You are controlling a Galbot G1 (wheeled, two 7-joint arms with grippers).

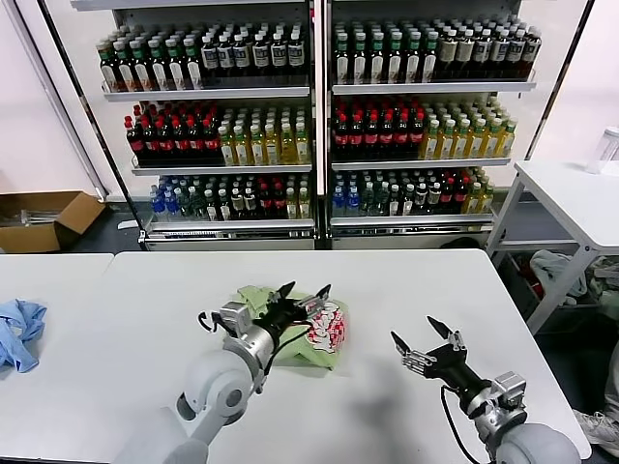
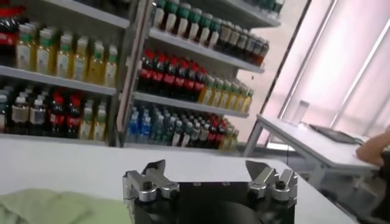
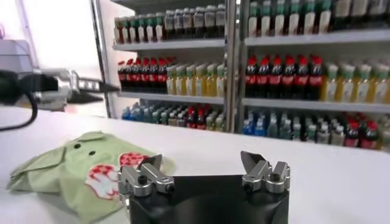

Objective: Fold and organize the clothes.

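The clothes are one light green polo shirt (image 1: 329, 333), folded into a small bundle on the white table (image 1: 435, 280), with its red-and-white graphic facing up. My left gripper (image 1: 307, 290) hovers high above the bundle, open, nothing between its fingers. In the left wrist view the gripper (image 2: 206, 167) stands wide apart above bare table, with green fabric (image 2: 55, 207) at the corner. My right gripper (image 1: 414, 331) is open and empty, off to the right of the shirt. In the right wrist view, the gripper (image 3: 200, 159) sees the shirt (image 3: 79, 167) beside it.
A crumpled light blue cloth (image 1: 19, 333) lies at the table's left edge. Shelves of bottles (image 1: 309, 116) stand behind the table. A cardboard box (image 1: 44, 220) sits on the floor at left, and a white side table (image 1: 571, 193) stands at right.
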